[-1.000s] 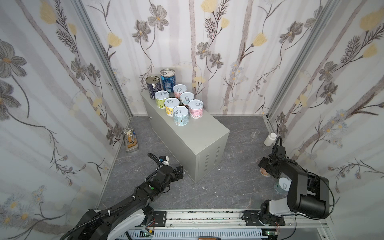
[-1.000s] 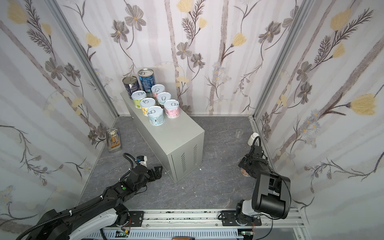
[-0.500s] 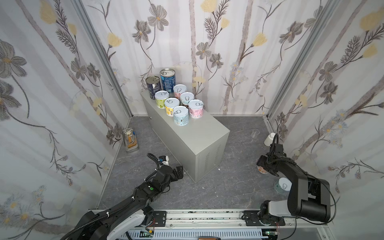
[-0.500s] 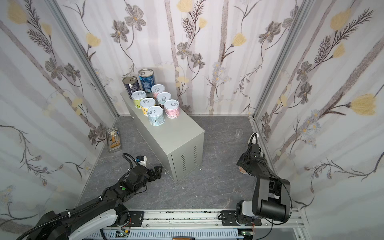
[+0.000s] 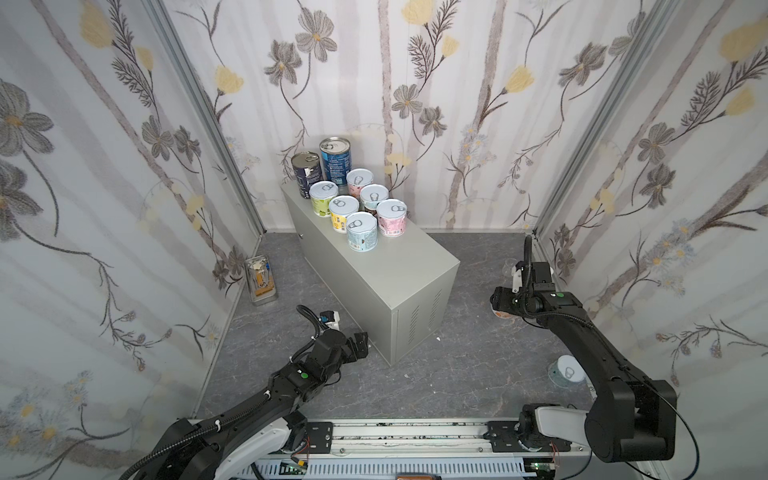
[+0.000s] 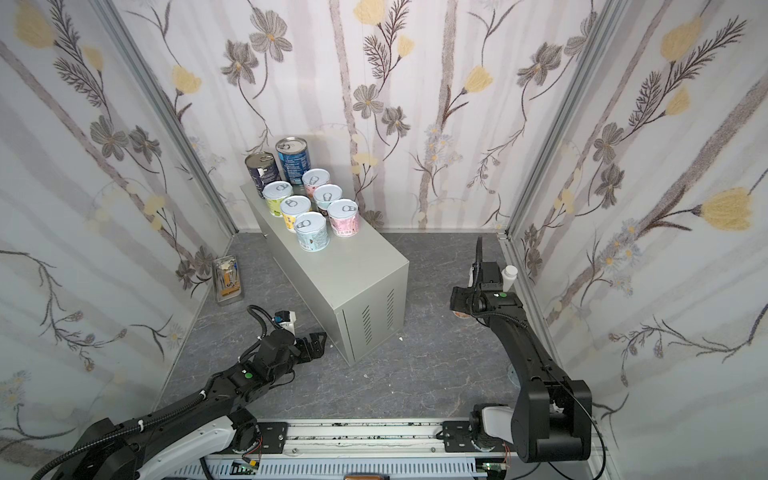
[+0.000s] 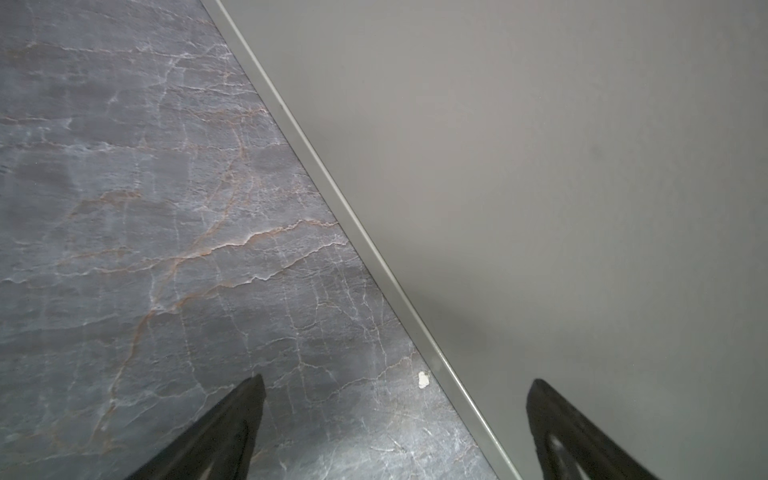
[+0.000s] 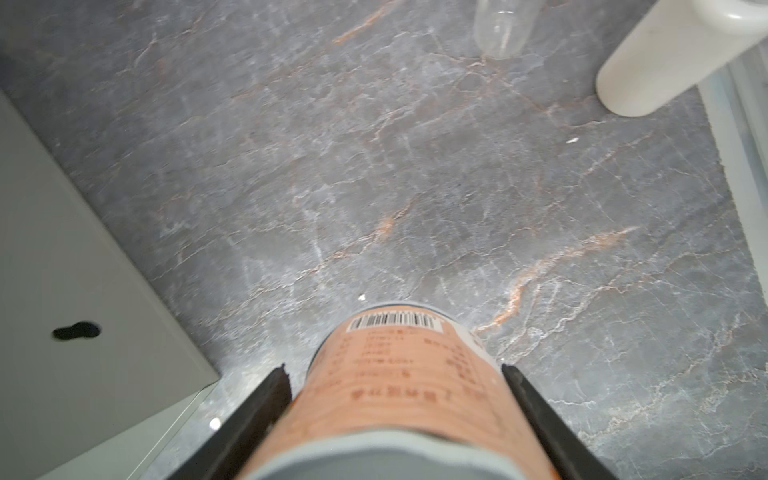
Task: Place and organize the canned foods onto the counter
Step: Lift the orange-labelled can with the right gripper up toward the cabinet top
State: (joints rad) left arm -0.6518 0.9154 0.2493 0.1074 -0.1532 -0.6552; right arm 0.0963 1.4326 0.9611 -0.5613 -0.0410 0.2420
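Between the fingers [image 8: 268, 399] of the right tool [image 8: 395, 368]: peach-label can [image 8: 399, 374], clamped from both sides, barcode end pointing away from the wrist. Its base is clear of the floor [image 8: 374, 166]. Ahead of that tool, well apart: white bottle [image 8: 665, 62] and clear cup [image 8: 503, 29], both on the floor. Off to its side, apart: table [image 8: 62, 249] wall. Behind it, beside the right arm [image 5: 582, 340]: pale-blue can [image 5: 567, 370] upright on the floor, partly hidden by that arm. On the other side, left tool [image 7: 398, 380]: fingers wide apart, holding nothing, low at the table's near bottom corner, one finger over the floor, one over the table's side wall. Far past both tools, on the table's far end: two tall dark-blue cans [image 5: 336, 160] and six short pastel cans [image 5: 361, 232], upright, packed close. Tall pair sits at the very back, short ones in two rows on the side toward the tools.
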